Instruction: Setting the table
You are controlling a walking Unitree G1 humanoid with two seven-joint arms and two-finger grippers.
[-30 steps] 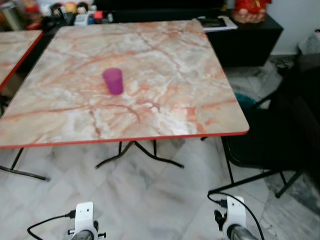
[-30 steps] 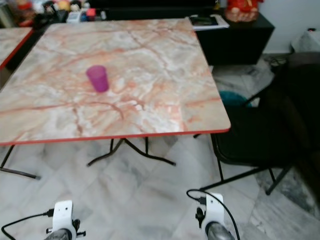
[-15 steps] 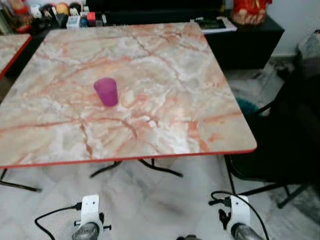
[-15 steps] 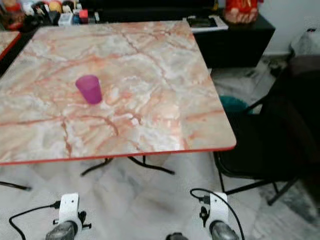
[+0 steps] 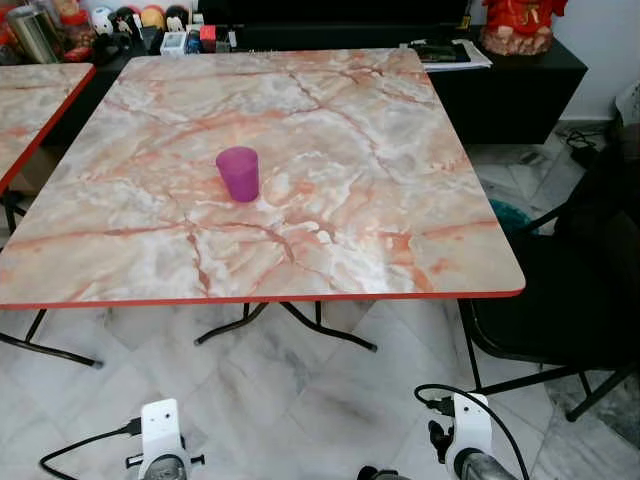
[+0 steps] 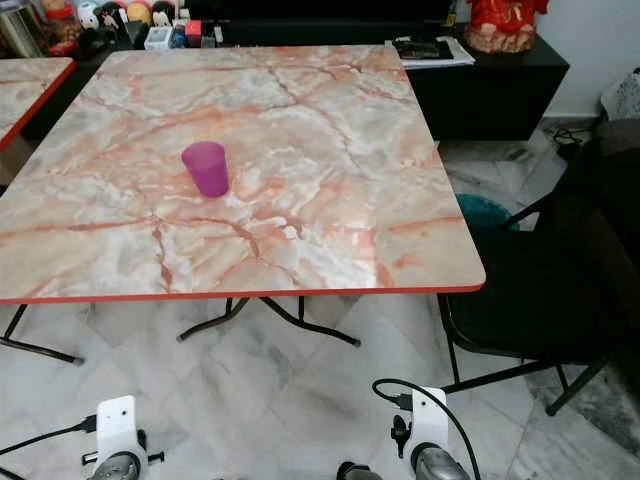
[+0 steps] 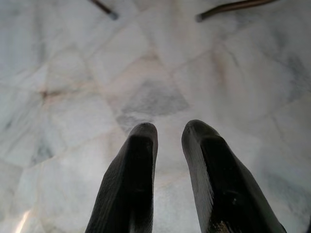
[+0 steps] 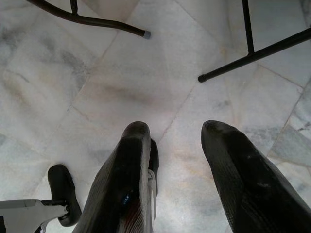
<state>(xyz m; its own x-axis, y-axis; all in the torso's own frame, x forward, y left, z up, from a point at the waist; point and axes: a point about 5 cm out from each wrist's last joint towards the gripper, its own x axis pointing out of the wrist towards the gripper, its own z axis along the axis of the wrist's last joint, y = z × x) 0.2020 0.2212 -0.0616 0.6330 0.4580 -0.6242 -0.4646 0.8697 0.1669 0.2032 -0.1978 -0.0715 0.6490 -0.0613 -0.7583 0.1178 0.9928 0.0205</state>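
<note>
From the head views I judge the setting barely begun, one purple cup (image 5: 238, 173) standing on the marble table (image 5: 330, 240) well ahead of both hanging arms; wrist views show my left gripper (image 7: 169, 133) slightly parted, my right gripper (image 8: 176, 133) spread, both empty over floor.

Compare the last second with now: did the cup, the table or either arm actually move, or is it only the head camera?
The camera shifted and both arms moved a little; the cup and table did not. The purple cup stands upright at the same spot on the marble-pattern table, untouched. Both arms hang low over the floor tiles, left gripper and right gripper open and empty as before. The black chair stays at the table's right side.
</note>
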